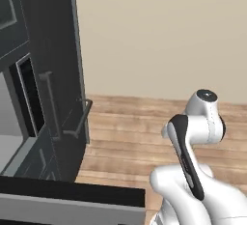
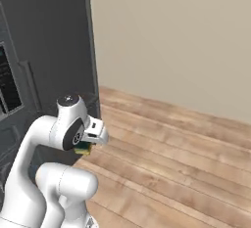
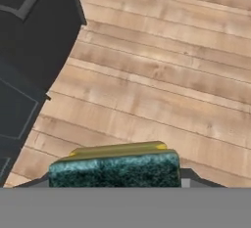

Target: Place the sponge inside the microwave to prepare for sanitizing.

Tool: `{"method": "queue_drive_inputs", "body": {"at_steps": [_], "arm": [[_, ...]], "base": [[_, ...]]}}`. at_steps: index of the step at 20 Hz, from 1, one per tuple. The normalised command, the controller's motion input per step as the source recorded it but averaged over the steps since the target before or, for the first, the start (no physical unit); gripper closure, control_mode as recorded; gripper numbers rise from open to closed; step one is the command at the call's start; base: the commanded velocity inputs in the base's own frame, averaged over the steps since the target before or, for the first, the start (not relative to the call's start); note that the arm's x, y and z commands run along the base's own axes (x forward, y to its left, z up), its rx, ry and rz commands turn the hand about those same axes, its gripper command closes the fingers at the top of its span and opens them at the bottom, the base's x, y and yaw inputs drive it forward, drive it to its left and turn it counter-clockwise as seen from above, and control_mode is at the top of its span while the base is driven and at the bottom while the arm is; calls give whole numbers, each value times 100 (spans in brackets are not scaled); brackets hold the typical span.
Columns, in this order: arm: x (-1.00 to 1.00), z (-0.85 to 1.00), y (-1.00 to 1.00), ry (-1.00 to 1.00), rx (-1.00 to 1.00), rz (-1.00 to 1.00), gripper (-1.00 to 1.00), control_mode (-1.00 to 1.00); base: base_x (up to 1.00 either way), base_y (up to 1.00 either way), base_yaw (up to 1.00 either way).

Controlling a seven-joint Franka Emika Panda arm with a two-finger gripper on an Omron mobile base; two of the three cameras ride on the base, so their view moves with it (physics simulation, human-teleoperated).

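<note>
The sponge point(image 3: 115, 168), a yellow block with a dark green face, sits at the bottom of the hand view between my gripper's point(image 3: 115, 182) dark finger tips, which are shut on it. In the right base view a yellow and green corner of the sponge point(image 2: 83, 149) peeks out under the white hand, held above the wooden floor. The microwave point(image 1: 8, 122) is at the far left of the left base view, its light grey interior showing beside the open black-glass door point(image 1: 30, 98). Its black keypad panel point(image 2: 7, 87) shows at the left edge of the right base view.
A tall dark cabinet column point(image 1: 53, 35) holds the microwave, with bar handles point(image 1: 81, 119) sticking out at its lower front. Wooden floor point(image 2: 176, 153) spreads to the right up to a beige wall point(image 2: 171, 36). The dark top edge point(image 1: 72, 195) of the open microwave door crosses the lower left.
</note>
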Motion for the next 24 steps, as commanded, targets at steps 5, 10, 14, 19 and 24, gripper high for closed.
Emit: {"method": "queue_drive_inputs", "body": {"at_steps": [5, 10, 14, 19, 24], "arm": [[0, 0, 0, 0, 0, 0, 100, 100], [0, 0, 0, 0, 0, 0, 100, 100], [0, 0, 0, 0, 0, 0, 100, 100], [0, 0, 0, 0, 0, 0, 100, 100], [0, 0, 0, 0, 0, 0, 100, 100]], "base": [[48, -5, 70], [45, -5, 73], [62, -6, 56], [52, -4, 64], [23, 3, 74]]}}
